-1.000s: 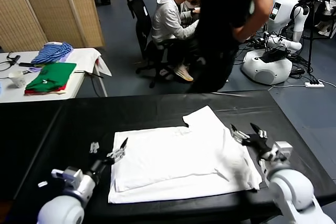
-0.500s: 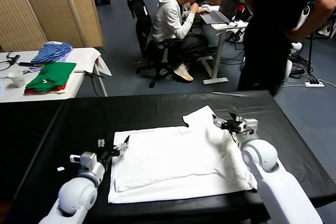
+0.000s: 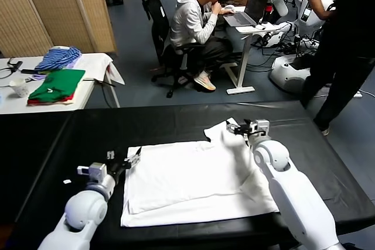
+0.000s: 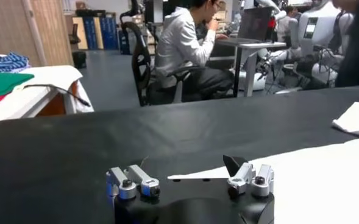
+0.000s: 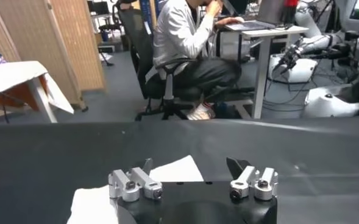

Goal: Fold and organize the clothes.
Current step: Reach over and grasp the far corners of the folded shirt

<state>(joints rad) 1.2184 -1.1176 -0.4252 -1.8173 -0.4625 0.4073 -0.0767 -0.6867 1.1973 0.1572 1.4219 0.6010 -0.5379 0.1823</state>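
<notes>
Lying flat near the middle of the black table [image 3: 176, 122], the white T-shirt [image 3: 193, 182] is showing its plain face, with one short sleeve [image 3: 225, 130] spread toward the far edge on the robot's right. The right gripper [image 3: 241, 128] is now hanging just over that sleeve, having swung inward and toward the far side from a spot beyond the shirt's right hem a second ago; its jaws are standing wide apart and holding nothing, as the right wrist view is confirming [image 5: 191, 181]. The left gripper [image 3: 122, 161] is sitting at the shirt's left edge near its far corner, jaws likewise apart and empty [image 4: 191, 181], having edged only slightly along that edge in the same interval.

This repositioning is suggesting that the sleeve fold is the step in hand: the right arm is lining up to pinch the sleeve, while the left is standing ready at the opposite edge. A fold is already visible along the shirt's near side, so the task is appearing to be under way.

Beyond the table, a seated person [image 3: 196, 21] is working at a laptop, and a green folded garment [image 3: 58, 84] and a blue striped cloth [image 3: 57, 58] are resting on a white side table [image 3: 96, 62].
</notes>
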